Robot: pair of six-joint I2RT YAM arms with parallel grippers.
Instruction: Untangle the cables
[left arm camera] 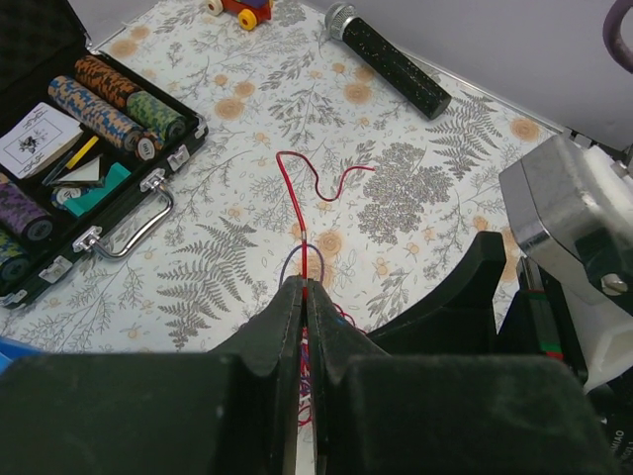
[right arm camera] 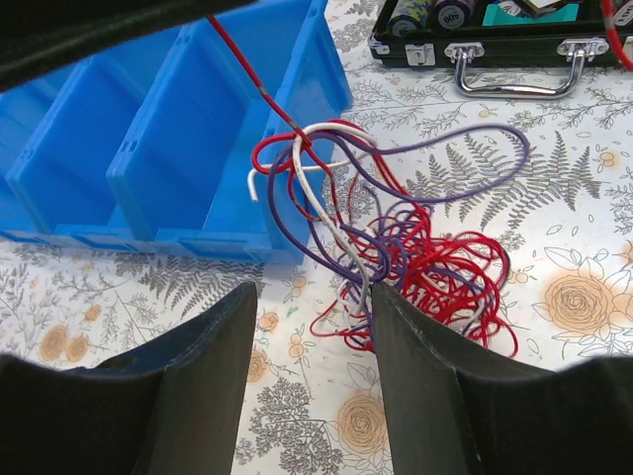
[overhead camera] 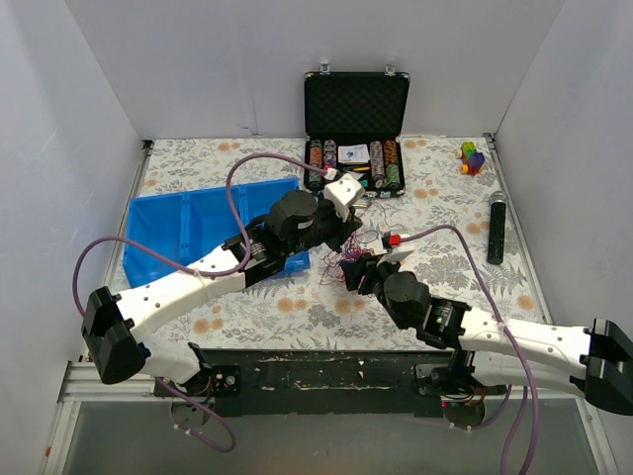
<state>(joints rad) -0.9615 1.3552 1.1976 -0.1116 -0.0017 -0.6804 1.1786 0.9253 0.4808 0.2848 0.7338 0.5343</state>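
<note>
The cables (right arm camera: 415, 259) lie in a tangled heap of red, purple and white strands on the flowered cloth, beside the blue tray. My left gripper (left arm camera: 305, 285) is shut on a single red cable (left arm camera: 297, 193) that curls on across the cloth ahead of it; a purple loop (left arm camera: 284, 265) sits just past the tips. A red strand (right arm camera: 237, 57) rises taut from the heap to the upper left. My right gripper (right arm camera: 315, 289) is part open well above the cloth, at the strands hanging from my left gripper, with a few strands against its right finger (right arm camera: 415, 366). From above, both grippers (overhead camera: 354, 226) (overhead camera: 358, 265) meet over the heap (overhead camera: 364, 244).
A blue divided tray (overhead camera: 198, 223) lies left of the heap. An open black case of poker chips (overhead camera: 354, 148) stands at the back. A black microphone (overhead camera: 496, 228) lies at the right and a small coloured toy (overhead camera: 472, 156) at the back right.
</note>
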